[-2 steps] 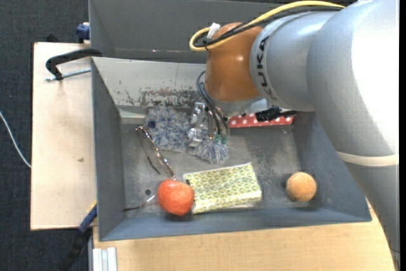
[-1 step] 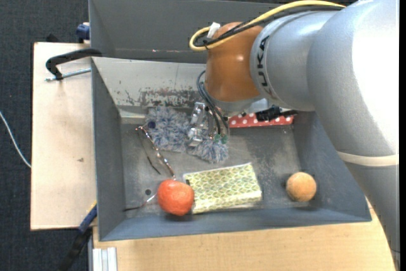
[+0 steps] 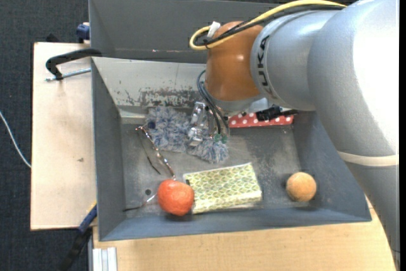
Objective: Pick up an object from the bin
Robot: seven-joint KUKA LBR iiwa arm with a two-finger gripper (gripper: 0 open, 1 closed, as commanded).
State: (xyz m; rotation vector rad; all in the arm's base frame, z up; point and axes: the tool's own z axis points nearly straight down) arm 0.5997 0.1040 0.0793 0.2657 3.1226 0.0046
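Observation:
My gripper (image 3: pixel 204 125) is down at the middle of the bin, under the orange wrist cover. It sits on the right part of a shaggy blue and white cloth (image 3: pixel 168 125), which spreads out to its left. A thin metal pair of tongs (image 3: pixel 154 154) lies just left of and below the cloth. In front of the gripper a flat yellow-green patterned pad (image 3: pixel 226 186) lies on the floor.
A red ball (image 3: pixel 175 197) rests against the pad's left end near the front wall. An orange ball (image 3: pixel 301 187) sits at the front right. A red, white-dotted strip (image 3: pixel 261 118) lies to the right, partly under the arm. The arm covers the bin's right side.

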